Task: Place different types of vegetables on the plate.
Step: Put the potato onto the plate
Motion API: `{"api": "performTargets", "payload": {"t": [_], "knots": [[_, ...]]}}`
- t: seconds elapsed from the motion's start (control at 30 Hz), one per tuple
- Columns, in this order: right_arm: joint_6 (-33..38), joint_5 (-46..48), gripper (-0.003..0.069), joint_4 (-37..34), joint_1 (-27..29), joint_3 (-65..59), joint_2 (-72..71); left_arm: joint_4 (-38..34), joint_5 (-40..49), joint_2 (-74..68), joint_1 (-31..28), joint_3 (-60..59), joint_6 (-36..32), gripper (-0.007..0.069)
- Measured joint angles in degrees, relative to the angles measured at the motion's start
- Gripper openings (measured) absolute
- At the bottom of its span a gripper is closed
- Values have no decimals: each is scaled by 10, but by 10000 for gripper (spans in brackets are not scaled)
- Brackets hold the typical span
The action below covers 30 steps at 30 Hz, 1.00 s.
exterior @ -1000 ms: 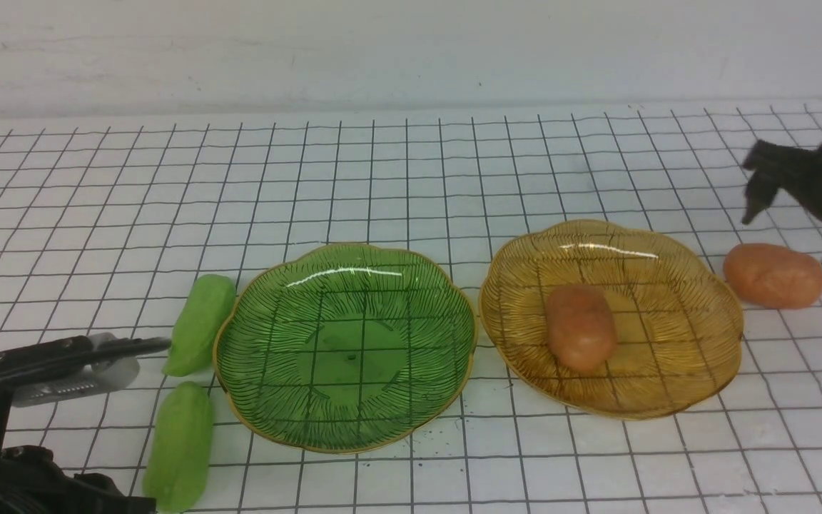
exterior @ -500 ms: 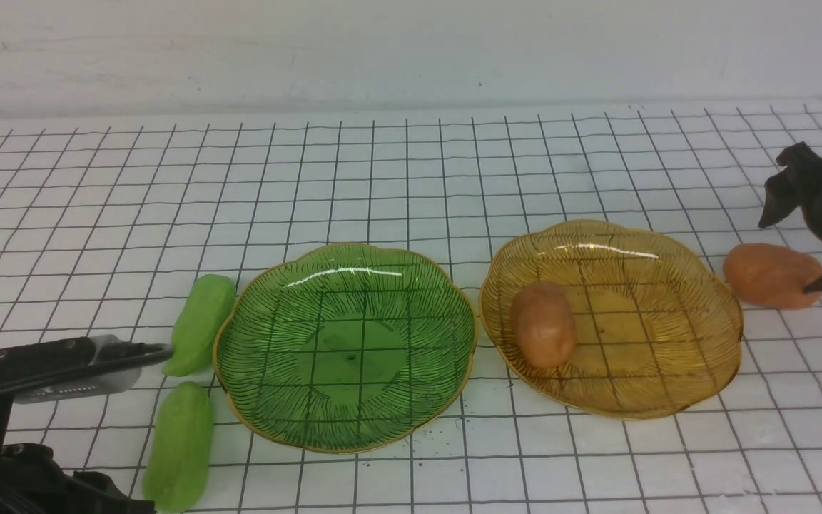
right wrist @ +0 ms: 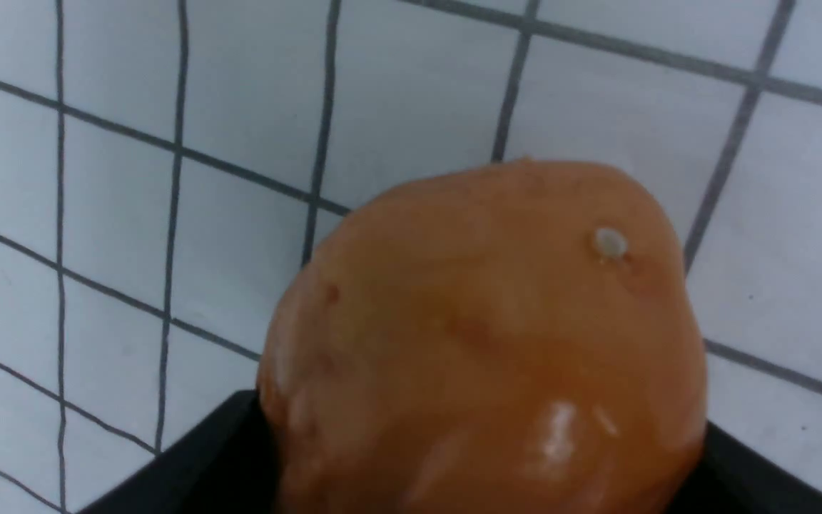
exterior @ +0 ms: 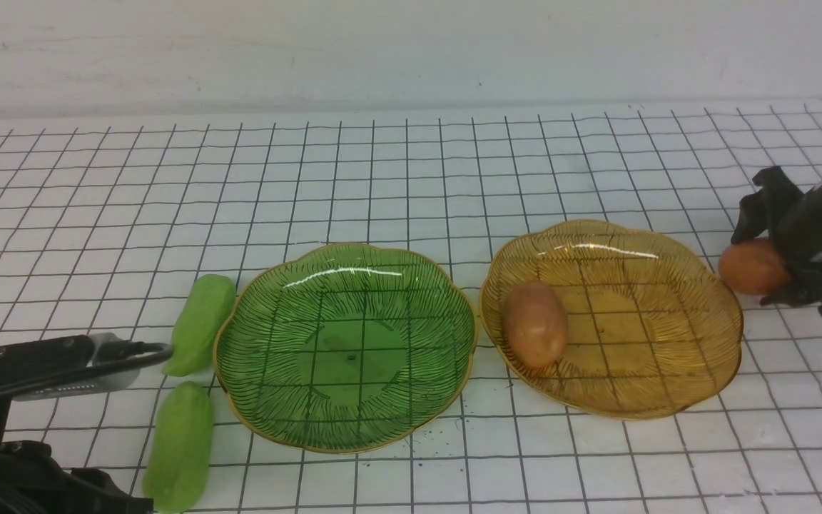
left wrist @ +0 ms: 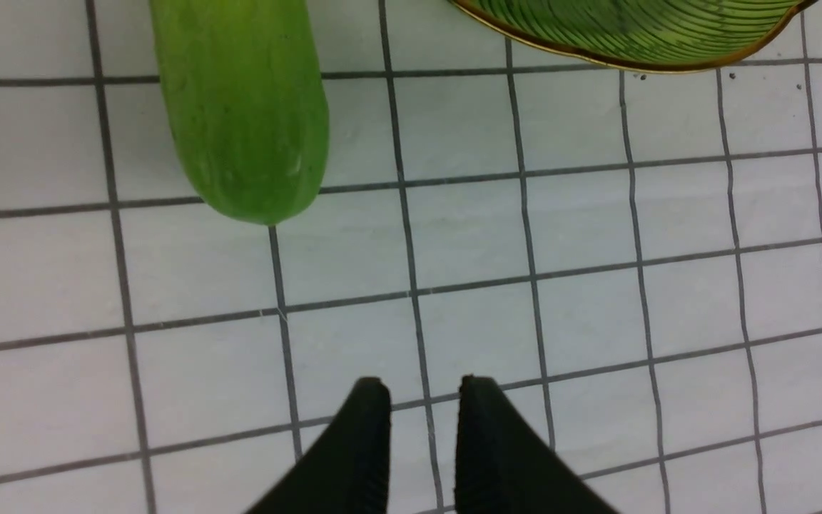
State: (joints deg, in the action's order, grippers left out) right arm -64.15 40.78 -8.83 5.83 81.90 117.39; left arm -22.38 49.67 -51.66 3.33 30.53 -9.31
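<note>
Straddling the loose potato (exterior: pixel 743 264) with my right gripper (exterior: pixel 757 270) in front view, one jaw behind it, one in front, just off the amber plate's (exterior: pixel 668 246) right rim. Can't tell if I'm pinching yet or only around it. Plated potato (exterior: pixel 536 323) lies on that plate's left side. Green plate (exterior: pixel 382 285) bare; far cucumber (exterior: pixel 200 325) and near cucumber (exterior: pixel 179 446) on the grid mat (exterior: pixel 411 178) just left of it. My left gripper (exterior: pixel 154 350) hangs low by them, holding nothing

Left wrist: left gripper (left wrist: pixel 422 400) nearly clenched, thin gap, empty. A cucumber (left wrist: pixel 247 121) end lies ahead, apart from the tips, can't tell which one; green plate (left wrist: pixel 632 43) rim beyond

Right wrist: loose potato (right wrist: pixel 489 343) fills the space between my jaws, both look to touch its sides

Step, I'd say: grasping the loose potato. Next calls for a firm squeeze on a round, slick toy, a lift clear of the rim, then setting it beside the plated potato; cucumbers to green plate after
</note>
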Motion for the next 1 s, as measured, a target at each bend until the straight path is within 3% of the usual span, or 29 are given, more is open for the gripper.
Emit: {"api": "performTargets", "payload": {"t": [0.27, 0.53, 0.57, 0.7, 0.77, 0.83, 1.0], "knots": [[54, 5, 546, 0, 0, 7, 0, 1, 0, 0, 0, 0, 0, 122], [320, 115, 546, -3, 0, 138, 0, 4, 0, 0, 0, 0, 0, 122], [387, 172, 546, -17, 0, 188, -1, 4, 0, 0, 0, 0, 0, 122], [500, 273, 546, -62, -4, 262, -8, 5, 0, 0, 0, 0, -1, 122], [565, 291, 546, -108, -26, 273, -21, 5, 0, 0, 0, 0, -1, 123], [585, 294, 545, -126, -53, 266, -22, 5, 0, 0, 0, 0, -1, 129], [620, 297, 545, -101, -134, 223, -22, 5, 0, 0, 0, 0, -1, 146]]}}
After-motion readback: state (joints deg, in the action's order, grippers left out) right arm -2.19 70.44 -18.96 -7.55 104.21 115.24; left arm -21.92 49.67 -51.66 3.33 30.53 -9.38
